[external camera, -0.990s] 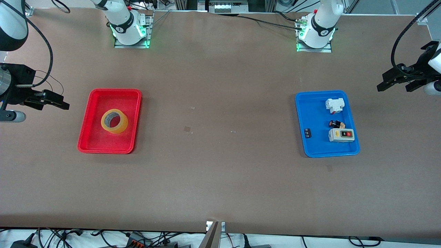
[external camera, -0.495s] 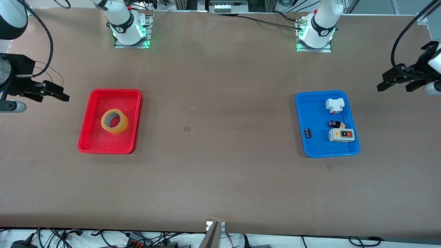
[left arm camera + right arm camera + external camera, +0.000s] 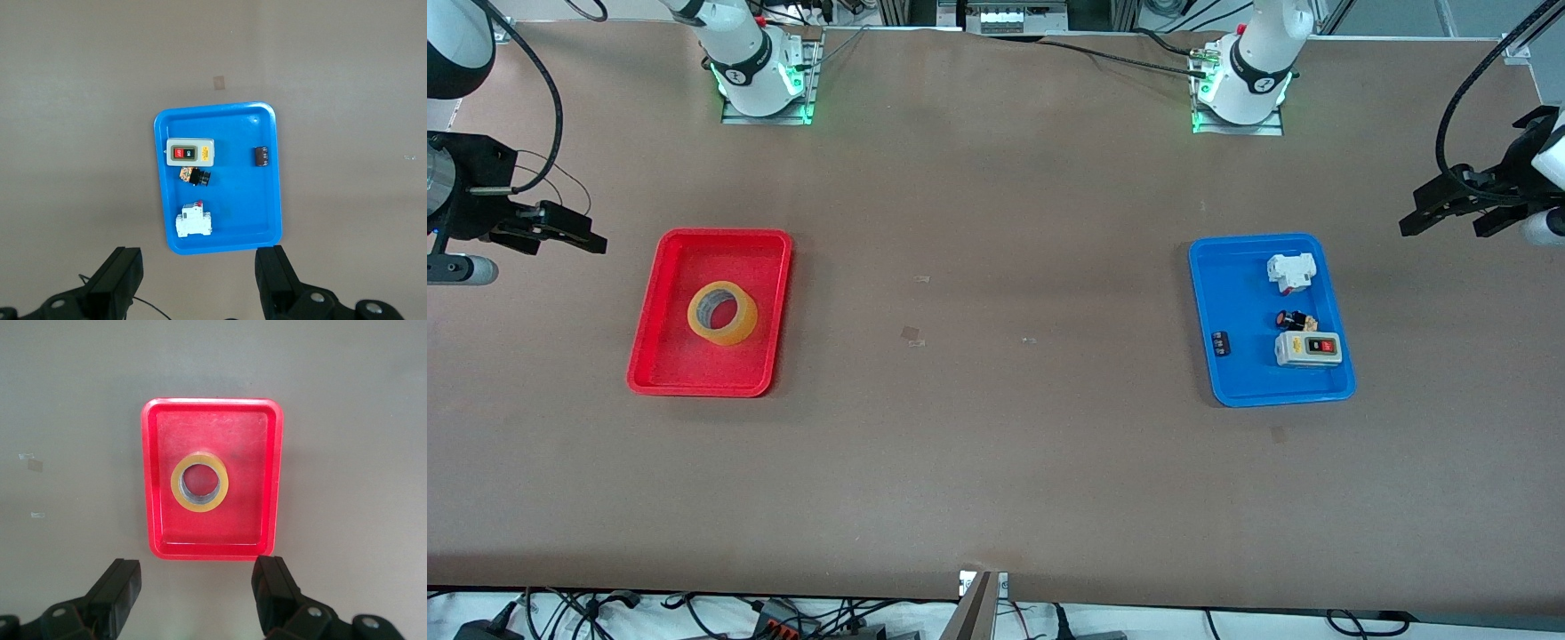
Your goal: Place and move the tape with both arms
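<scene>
- Lying flat in the red tray is the tape, its wide round hole facing up; it sits roughly in the tray's middle, touching none of the walls (the right wrist view shows this most plainly).
- That red tray rests on the brown counter toward the right arm's end.
- Up in the air off that end of the counter hangs the right gripper, over bare counter just outside the red tray; its fingers are spread wide with nothing between them, and the tape shows well apart from them.
- A blue tray lies toward the left arm's end of the counter, well apart from the red one.
- Inside the blue tray are a white breaker-like block, a small black and red button part, a grey switch box with a red and a black button, and a small dark piece near the wall toward the middle of the counter.
- Off that end, the left gripper hangs over bare counter beside the blue tray, fingers spread and holding nothing.
</scene>
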{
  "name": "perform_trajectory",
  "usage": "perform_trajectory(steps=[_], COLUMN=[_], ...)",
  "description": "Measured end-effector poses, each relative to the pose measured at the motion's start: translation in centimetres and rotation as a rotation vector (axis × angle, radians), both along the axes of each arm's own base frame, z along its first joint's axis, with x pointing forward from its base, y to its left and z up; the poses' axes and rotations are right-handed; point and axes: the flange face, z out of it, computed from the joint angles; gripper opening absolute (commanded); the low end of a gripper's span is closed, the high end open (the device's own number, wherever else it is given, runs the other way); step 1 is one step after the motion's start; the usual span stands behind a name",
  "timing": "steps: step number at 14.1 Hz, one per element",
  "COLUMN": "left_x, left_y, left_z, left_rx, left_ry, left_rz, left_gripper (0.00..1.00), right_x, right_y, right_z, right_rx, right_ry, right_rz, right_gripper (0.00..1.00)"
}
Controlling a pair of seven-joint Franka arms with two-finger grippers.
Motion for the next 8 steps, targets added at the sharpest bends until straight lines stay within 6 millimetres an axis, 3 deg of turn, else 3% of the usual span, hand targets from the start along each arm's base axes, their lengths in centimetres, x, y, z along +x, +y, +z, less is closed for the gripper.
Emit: perform_trajectory(steps=[8], left_x=[0.0], left_y=[0.0], left_z=[0.0], left_rx=[0.0], left_ry=[0.0], left_rz=[0.0], left_gripper=[1.0], right_x=[-0.6], right_y=[-0.2], right_z=[1.1], right_rx=[-0.03], right_ry=[-0.07], right_rz=[0.006], right_gripper=[1.0])
